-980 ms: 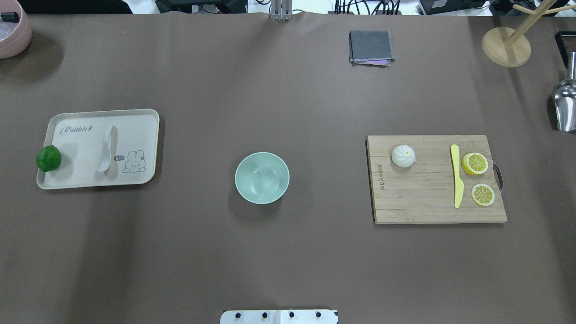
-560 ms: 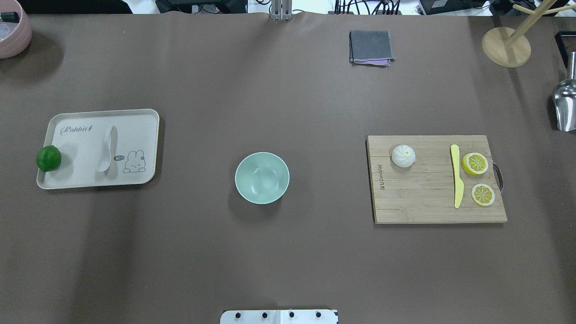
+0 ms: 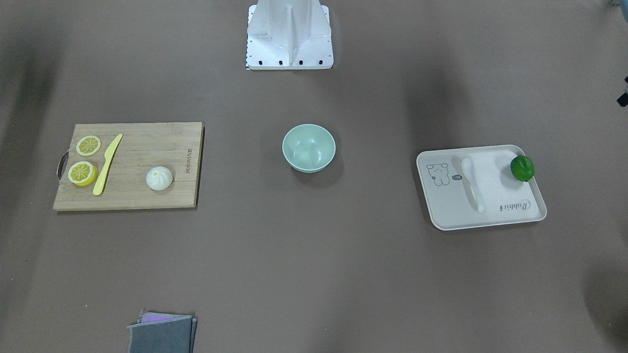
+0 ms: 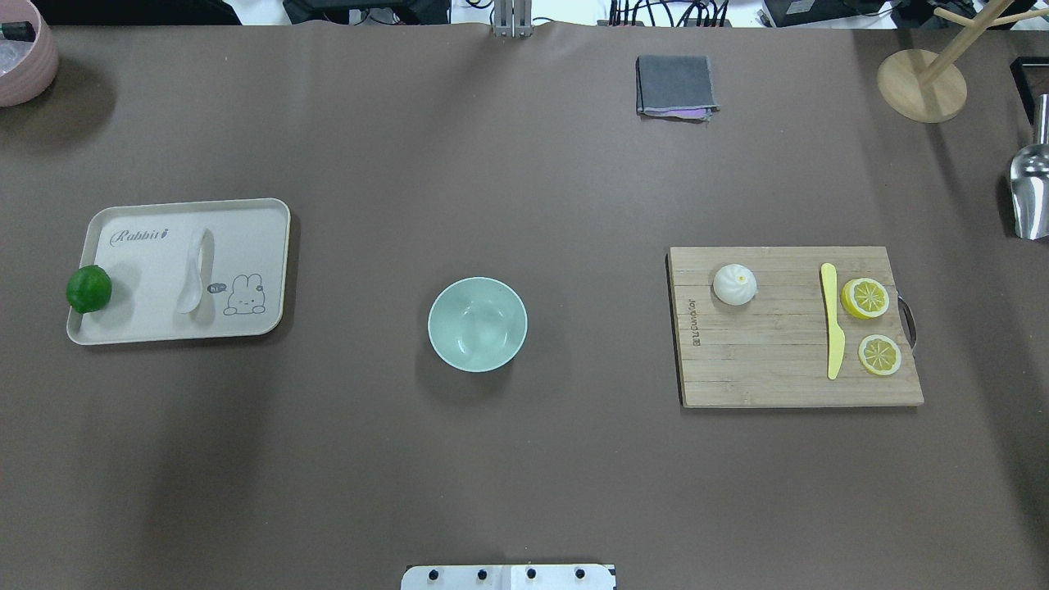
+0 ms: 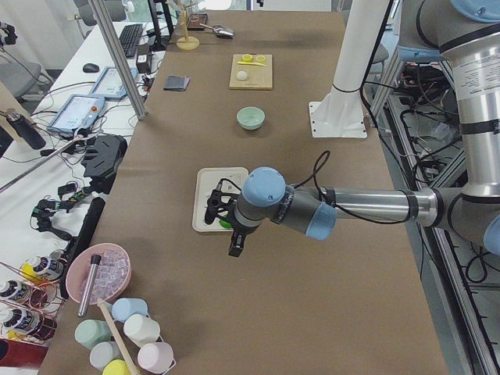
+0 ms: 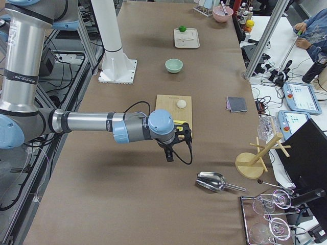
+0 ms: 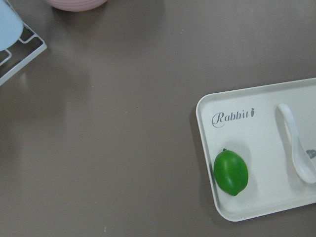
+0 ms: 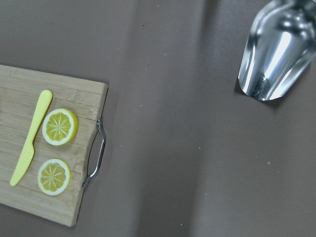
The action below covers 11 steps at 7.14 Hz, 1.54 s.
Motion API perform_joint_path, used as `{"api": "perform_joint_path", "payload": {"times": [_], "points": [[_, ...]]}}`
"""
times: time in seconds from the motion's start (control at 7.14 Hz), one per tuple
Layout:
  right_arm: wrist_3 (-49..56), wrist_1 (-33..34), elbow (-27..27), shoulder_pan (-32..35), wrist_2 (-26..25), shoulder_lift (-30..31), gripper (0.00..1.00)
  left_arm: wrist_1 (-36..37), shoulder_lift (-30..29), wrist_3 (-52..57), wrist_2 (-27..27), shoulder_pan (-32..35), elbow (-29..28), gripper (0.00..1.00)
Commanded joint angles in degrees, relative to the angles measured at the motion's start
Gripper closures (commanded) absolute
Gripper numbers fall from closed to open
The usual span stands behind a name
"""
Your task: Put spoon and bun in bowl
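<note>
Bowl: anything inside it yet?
Nothing; the bowl shows a bare mint interior from above, with nothing covering it. The spoon lies on the tray, the bun on the cutting board.

Bare brown table (image 4: 524, 459) lies wide on both sides of the bowl (image 4: 477, 324) at the middle. Toward the left end, a lime (image 4: 88, 288) sits on the tray (image 4: 139, 262) at its outer rim, apart from the spoon (image 4: 194, 270). Toward the right end, the knife (image 4: 831, 319) and lemon slices (image 4: 865, 297) lie well apart from the bun (image 4: 735, 283) on the cutting board (image 4: 770, 360). A wooden stand (image 4: 921, 85) and metal scoop (image 4: 1031, 192) crowd the far right corner.
</note>
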<state>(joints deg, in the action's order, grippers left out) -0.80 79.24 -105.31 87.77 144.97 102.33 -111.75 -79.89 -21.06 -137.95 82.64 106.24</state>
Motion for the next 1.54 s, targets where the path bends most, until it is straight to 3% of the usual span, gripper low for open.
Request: {"api": "perform_joint_path", "payload": {"times": [0.0,0.28,0.42,0.84,0.98,1.12,1.4], "points": [[-10.23,-2.4,-0.5,-5.05,-0.22,-4.32,0.01,0.04,-6.04,-16.12,4.51,-10.78,-0.07,0.03],[-22.69,-12.21,-0.51,-10.32,-0.92,-4.69,0.01,0.3,-12.1,-28.54,12.67,-23.08,-1.98,0.04],[-27.02,-15.31,-0.51,-12.52,-1.09,-4.86,0.01,0.39,-14.65,-31.64,13.75,-25.31,-4.44,0.06],[-30.22,-16.13,-0.5,-16.14,-3.12,-5.92,0.01,0.66,-24.59,-33.61,14.89,-30.25,-16.89,0.15],[-30.32,-16.13,-0.51,-16.49,-3.12,-6.09,0.01,0.74,-25.22,-33.69,15.25,-30.87,-17.55,0.19],[-30.32,-16.13,-0.51,-16.67,-3.12,-6.09,0.01,0.74,-25.23,-33.61,15.25,-31.66,-18.17,0.27],[-30.67,-16.22,-0.42,-16.85,-3.12,-6.09,0.01,0.65,-25.23,-33.69,16.12,-31.75,-18.79,0.6]]}}
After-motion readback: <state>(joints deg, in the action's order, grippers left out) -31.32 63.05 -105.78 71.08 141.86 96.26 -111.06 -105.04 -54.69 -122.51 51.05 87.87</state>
